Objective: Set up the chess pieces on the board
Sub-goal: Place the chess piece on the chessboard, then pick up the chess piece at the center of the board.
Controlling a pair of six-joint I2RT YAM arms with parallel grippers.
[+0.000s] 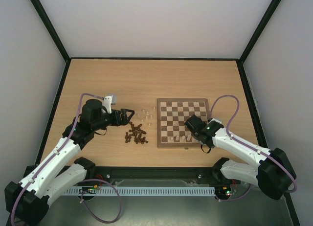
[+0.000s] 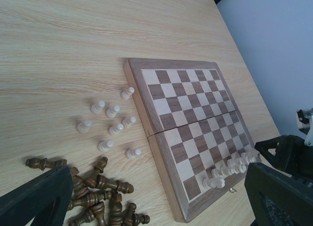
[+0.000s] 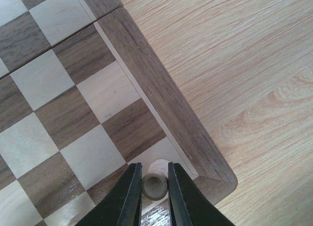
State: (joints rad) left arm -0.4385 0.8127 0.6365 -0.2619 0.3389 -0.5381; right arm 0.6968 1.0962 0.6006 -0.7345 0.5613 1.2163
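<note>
The chessboard (image 1: 182, 121) lies right of centre on the table; several cream pieces (image 1: 181, 138) stand along its near row. Loose cream pieces (image 1: 146, 113) and a heap of dark brown pieces (image 1: 135, 133) lie on the table left of it. My right gripper (image 3: 154, 187) is shut on a cream piece (image 3: 156, 183) over the board's corner light square (image 3: 166, 160). My left gripper (image 1: 128, 113) is open and empty above the table beside the dark heap (image 2: 95, 194). The left wrist view shows the board (image 2: 195, 133) and its row of cream pieces (image 2: 232, 166).
The board's brown frame (image 3: 161, 96) runs beside the held piece, with bare table beyond it. A small clasp (image 2: 232, 190) sticks out of the board's near edge. Black rails border the table.
</note>
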